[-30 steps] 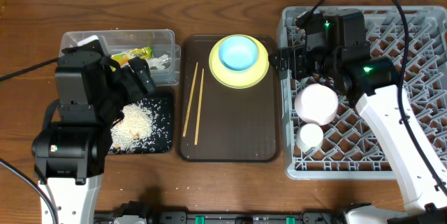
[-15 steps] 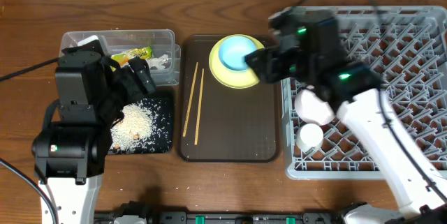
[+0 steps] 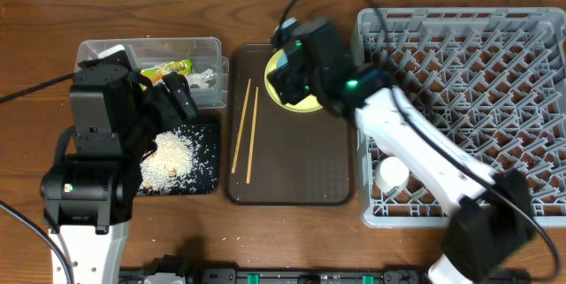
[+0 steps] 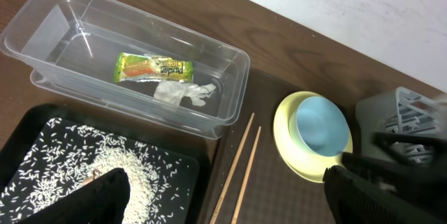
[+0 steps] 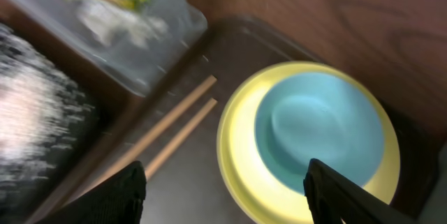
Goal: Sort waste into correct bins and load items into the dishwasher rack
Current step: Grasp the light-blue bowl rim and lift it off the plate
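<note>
My right gripper (image 3: pixel 281 79) (image 5: pixel 223 196) is open and empty, just above the light blue bowl (image 5: pixel 321 130), which sits on the yellow plate (image 3: pixel 306 104) (image 5: pixel 241 158). Two chopsticks (image 3: pixel 243 134) lie on the brown tray beside the plate. My left gripper (image 3: pixel 171 100) (image 4: pixel 234 203) is open and empty above the black tray (image 3: pixel 209 178) of rice scraps (image 3: pixel 172 156). The clear tub (image 3: pixel 209 49) holds the snack wrapper (image 4: pixel 152 69) and the napkin (image 4: pixel 183 93). The white cup (image 3: pixel 392 173) stands in the grey rack (image 3: pixel 460 54). My right arm hides the white bowl.
The brown serving tray (image 3: pixel 292 169) lies between the bins and the rack. My right arm reaches across the rack's left side and the tray's far right corner. The table is dark wood, with a white wall along its far edge.
My right arm has swung left from the rack, where it was beside the white bowl, to over the plate and blue bowl. My left arm has not moved.
</note>
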